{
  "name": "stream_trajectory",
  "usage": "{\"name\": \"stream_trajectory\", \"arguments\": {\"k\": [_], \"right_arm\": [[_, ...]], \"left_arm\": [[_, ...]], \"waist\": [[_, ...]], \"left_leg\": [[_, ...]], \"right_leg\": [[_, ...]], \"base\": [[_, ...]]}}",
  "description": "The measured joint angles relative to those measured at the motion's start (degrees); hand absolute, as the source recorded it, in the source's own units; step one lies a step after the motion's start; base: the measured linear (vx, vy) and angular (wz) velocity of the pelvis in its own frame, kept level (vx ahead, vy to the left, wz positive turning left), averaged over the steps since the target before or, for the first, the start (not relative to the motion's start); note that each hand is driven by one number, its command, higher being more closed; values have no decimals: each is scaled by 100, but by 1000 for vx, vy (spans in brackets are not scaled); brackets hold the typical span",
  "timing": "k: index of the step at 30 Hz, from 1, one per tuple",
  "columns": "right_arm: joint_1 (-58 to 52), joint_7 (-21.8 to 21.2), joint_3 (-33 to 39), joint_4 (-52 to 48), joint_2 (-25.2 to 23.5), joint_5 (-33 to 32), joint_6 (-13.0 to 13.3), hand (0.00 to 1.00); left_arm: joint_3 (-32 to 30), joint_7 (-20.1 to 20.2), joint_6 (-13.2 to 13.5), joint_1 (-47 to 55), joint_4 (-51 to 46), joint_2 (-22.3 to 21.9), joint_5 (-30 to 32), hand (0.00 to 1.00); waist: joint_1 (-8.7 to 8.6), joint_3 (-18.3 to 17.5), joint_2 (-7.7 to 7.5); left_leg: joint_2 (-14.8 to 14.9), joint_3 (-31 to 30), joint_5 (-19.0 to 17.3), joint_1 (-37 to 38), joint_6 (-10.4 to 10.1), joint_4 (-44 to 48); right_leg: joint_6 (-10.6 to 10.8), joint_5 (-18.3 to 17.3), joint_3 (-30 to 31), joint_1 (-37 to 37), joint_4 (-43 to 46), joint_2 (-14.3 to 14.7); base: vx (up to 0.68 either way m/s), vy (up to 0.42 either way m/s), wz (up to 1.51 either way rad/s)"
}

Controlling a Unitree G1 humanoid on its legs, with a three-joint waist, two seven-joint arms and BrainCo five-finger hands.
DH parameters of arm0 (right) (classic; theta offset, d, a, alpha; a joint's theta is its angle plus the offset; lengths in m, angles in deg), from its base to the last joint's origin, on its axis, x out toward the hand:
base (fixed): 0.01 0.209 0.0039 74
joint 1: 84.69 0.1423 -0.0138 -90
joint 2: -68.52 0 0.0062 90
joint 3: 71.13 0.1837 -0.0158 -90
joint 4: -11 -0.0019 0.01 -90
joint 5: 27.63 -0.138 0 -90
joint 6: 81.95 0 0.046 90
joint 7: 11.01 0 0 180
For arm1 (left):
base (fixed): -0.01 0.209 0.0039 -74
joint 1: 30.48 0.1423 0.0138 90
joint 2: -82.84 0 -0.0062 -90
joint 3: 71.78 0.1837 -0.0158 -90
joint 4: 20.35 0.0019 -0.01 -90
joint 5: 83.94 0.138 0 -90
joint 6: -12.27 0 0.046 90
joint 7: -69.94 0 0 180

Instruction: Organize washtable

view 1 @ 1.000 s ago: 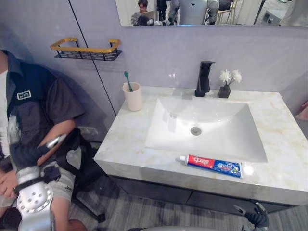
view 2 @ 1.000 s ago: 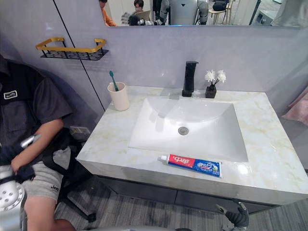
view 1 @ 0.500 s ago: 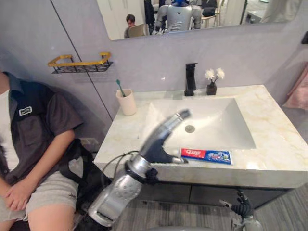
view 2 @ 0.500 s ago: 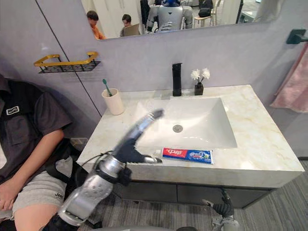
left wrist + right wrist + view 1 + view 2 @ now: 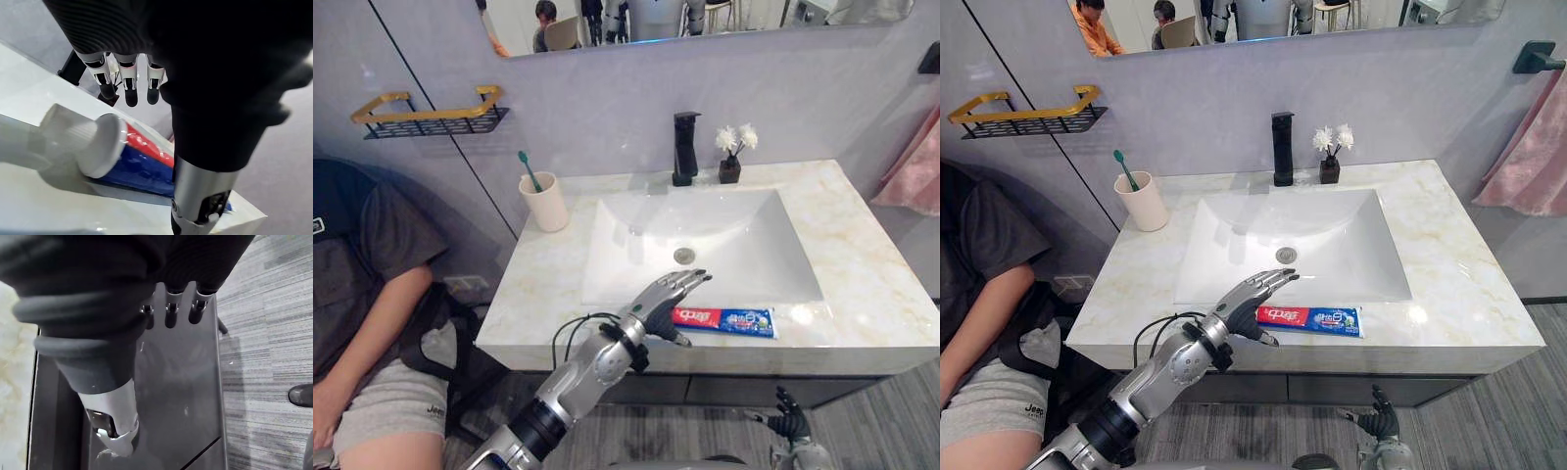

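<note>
Toothpaste (image 5: 724, 319): flat along bench (image 5: 862, 245) front edge, cap end leftward.
Left robot hand (image 5: 664, 300): open, fingers straight, just over cap end; nearer.
Right robot hand (image 5: 1378, 421): relaxed open, below bench.

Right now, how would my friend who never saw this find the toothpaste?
Find the white sink in the marble counter. On the counter's front strip a toothpaste tube lies flat, cap end by the robot's left hand. It is the only red-and-blue thing; the cup and flowers stand at the back.
</note>
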Motion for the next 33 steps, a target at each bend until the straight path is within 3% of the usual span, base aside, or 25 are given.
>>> {"name": "stream_trajectory", "arguments": {"k": [4, 7, 8, 17, 20, 25, 30, 33], "right_arm": [[6, -1, 21, 128, -43, -34, -45, 0], [9, -1, 21, 157, -61, -34, -93, 0], [12, -1, 28, 157, -61, -34, -94, 0], [4, -4, 46, 178, -58, -43, -130, 0], [72, 4, 147, 177, -64, -47, -126, 0], [25, 159, 761, 173, -61, -119, -126, 0], [-21, 406, 1861, 28, -64, -423, -158, 0], [-177, 600, 2651, -738, -119, -662, -238, 0]], "left_arm": [[-18, -50, -49, -69, 59, -59, 11, 0], [-39, -100, -77, -135, 134, -63, -5, 0], [-74, -99, -77, -226, 264, -82, -4, 100], [-138, 34, -81, -524, 739, -78, 390, 100], [-232, 19, -83, -618, 799, -83, 403, 100], [-261, 36, -86, -705, 845, -3, 400, 100], [-516, 27, -112, -561, 787, 56, 369, 100], [-903, 19, -257, -197, 556, 61, 287, 100]], "waist": [[-15, 3, -1], [-118, 29, -7], [-126, 40, -6], [-190, 185, 0], [-288, 189, -7], [-287, 194, 4], [-312, 215, 46], [-312, 214, 48]], "left_leg": [[2, 2, 0, -1, 0, -29], [3, 7, 0, 0, -1, -35], [6, 18, -1, 0, -1, -35], [20, 151, -4, 5, -3, -82], [20, 222, -8, 13, -6, -107], [18, 328, -34, 66, -24, -104], [53, 449, -135, 107, -19, -17], [101, 519, -164, 144, -16, -17]], "right_leg": [[4, 6, -3, 4, -38, -8], [4, 6, -3, 4, -42, -12], [10, 11, 6, 1, -46, -12], [36, 114, 124, -11, -223, -11], [29, 140, 190, -27, -251, -1], [27, 141, 292, -23, -262, 20], [27, 141, 435, -18, -245, 44], [29, 132, 525, -40, -218, 66]], "base": [[0, 0, 0], [0, 0, 0], [-28, -7, -4], [-20, -2, -7], [22, 1, -11], [20, -2, -12], [-8, -7, -14], [-20, -10, -15]]}}
